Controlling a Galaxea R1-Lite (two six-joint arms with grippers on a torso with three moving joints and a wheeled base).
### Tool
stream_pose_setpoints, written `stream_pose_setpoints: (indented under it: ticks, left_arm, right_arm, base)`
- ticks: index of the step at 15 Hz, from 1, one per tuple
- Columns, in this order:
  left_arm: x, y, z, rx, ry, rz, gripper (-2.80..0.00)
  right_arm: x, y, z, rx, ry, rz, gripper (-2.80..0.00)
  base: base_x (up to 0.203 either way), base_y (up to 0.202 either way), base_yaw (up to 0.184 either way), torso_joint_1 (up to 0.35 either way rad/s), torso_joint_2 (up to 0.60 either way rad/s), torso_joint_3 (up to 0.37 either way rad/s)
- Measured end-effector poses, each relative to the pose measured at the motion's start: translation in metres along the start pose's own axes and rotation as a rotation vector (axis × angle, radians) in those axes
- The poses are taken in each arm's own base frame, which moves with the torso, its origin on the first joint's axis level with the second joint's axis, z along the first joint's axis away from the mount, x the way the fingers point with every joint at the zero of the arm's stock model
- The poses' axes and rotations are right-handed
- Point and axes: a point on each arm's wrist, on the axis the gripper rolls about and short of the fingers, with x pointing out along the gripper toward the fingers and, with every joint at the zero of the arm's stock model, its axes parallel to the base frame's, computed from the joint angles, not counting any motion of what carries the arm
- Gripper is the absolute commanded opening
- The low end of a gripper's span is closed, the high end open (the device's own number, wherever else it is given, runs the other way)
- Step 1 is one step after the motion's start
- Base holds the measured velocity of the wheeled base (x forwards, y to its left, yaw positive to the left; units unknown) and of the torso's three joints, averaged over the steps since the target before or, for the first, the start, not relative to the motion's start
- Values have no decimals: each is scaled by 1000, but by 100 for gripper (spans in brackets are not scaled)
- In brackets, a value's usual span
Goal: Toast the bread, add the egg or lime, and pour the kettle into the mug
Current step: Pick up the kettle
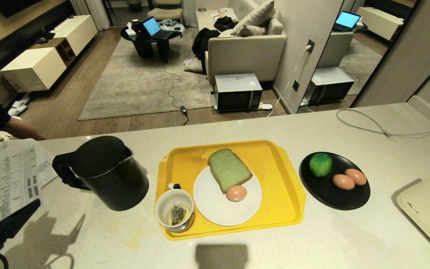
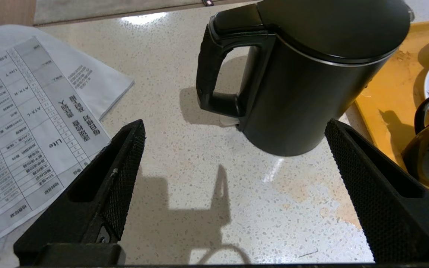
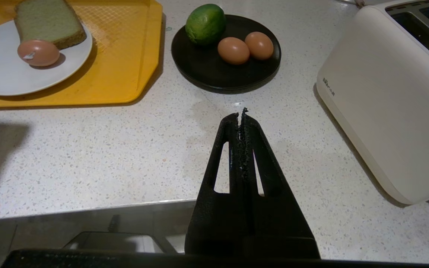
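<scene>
A: Papers point(image 1: 8, 168) lie at nine o'clock on the counter point(image 1: 349, 231), and the left gripper point(image 2: 233, 156) hangs low at eight o'clock with its fingers spread wide and nothing between them. Which step is this, you think?

B: I judge it is the kettle step. The kettle point(image 1: 106, 173) stands upright just left of the yellow tray point(image 1: 278, 164), with its handle point(image 2: 214, 67) turned to nine o'clock, toward the open claw and apart from it.

A: And on the tray?

B: The mug point(image 1: 174, 211) sits at seven o'clock of the tray with a tea bag inside, touching the white plate point(image 1: 218, 213). The bread point(image 1: 229, 169) and one egg point(image 1: 236, 193) lie on that plate. Whether water is already in the mug, I cannot tell.

A: Further right?

B: The lime point(image 1: 320, 164) rests with two eggs on a black plate point(image 1: 349, 201) at three o'clock. The right gripper point(image 3: 241, 113) is pressed shut and empty over bare counter, beside the toaster point(image 3: 378, 104).

A: So next?

B: Probably the left claw must reach the handle, close firmly, and keep the kettle level.
</scene>
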Motion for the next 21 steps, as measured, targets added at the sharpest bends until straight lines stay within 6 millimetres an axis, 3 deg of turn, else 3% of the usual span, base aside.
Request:
stream_pose_setpoints:
  ticks: [21]
  left_arm:
    - [-9,-7,6,34,-40,7,0]
  right_arm:
    - [0,0,0,0,1,1,-280]
  base:
    - [0,0,0,-23,44,21]
